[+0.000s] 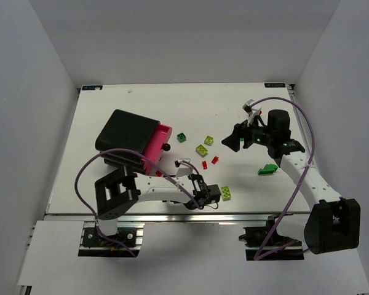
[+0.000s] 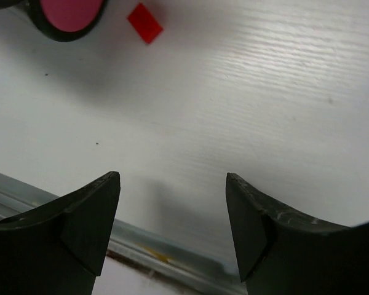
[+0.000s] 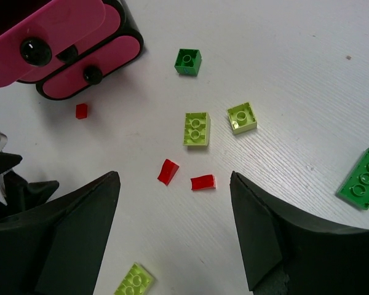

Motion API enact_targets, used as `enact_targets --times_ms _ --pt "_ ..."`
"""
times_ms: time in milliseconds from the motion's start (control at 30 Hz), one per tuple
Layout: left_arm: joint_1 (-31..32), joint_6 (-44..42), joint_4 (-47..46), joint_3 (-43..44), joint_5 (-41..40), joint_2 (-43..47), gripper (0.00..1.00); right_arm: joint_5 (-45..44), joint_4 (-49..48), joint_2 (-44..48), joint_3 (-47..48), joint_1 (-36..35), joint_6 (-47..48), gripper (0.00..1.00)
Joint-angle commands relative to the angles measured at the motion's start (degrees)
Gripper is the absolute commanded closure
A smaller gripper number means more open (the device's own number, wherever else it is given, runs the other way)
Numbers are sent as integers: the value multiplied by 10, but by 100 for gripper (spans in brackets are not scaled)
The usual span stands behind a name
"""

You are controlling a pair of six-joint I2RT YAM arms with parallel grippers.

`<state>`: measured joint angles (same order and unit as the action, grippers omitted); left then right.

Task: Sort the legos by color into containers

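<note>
The black cabinet point(image 1: 124, 138) lies at the left of the table with one pink drawer point(image 1: 155, 147) pulled out. The right wrist view shows three pink drawers point(image 3: 89, 74) with black knobs point(image 3: 35, 50). Loose legos lie right of it: dark green point(image 3: 188, 61), two lime point(image 3: 197, 129) point(image 3: 242, 117), two red point(image 3: 168, 171) point(image 3: 203, 182), a red one point(image 3: 81, 110) by the drawers, a lime one point(image 3: 134, 281) and a dark green plate point(image 3: 363, 178). My right gripper point(image 3: 173, 178) hovers open beyond and to the right of the two red pieces. My left gripper point(image 2: 172, 178) is open and empty near the front edge, with a red lego point(image 2: 144, 23) ahead.
The table's metal front rail point(image 2: 160, 252) runs just under my left fingers. White walls enclose the table on three sides. Purple cables point(image 1: 80, 178) loop from both arms. The left arm point(image 1: 166, 192) stretches along the front edge toward the lime lego point(image 1: 226, 193).
</note>
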<state>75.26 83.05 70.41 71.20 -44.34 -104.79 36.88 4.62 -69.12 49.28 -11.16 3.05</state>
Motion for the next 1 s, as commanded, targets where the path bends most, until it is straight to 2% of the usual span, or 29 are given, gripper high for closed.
enact_targets --times_ms 0,67,267,467,767,967 --pt "4 155 62 27 -85 -19 20 24 -5 13 -5 10 -8 23" --pt "9 200 103 37 -95 -42 20 30 -6 13 -6 18 -10 22" --pt "4 303 105 42 -119 -116 24 45 -11 13 -7 32 -16 23" --pt "-9 345 105 42 -140 -160 26 61 -16 17 -10 47 -23 23" --pt "-35 382 105 6 -162 -185 23 86 -26 19 -16 70 -26 23" --pt "-63 387 105 -4 -183 -206 27 104 -32 17 -19 83 -45 23"
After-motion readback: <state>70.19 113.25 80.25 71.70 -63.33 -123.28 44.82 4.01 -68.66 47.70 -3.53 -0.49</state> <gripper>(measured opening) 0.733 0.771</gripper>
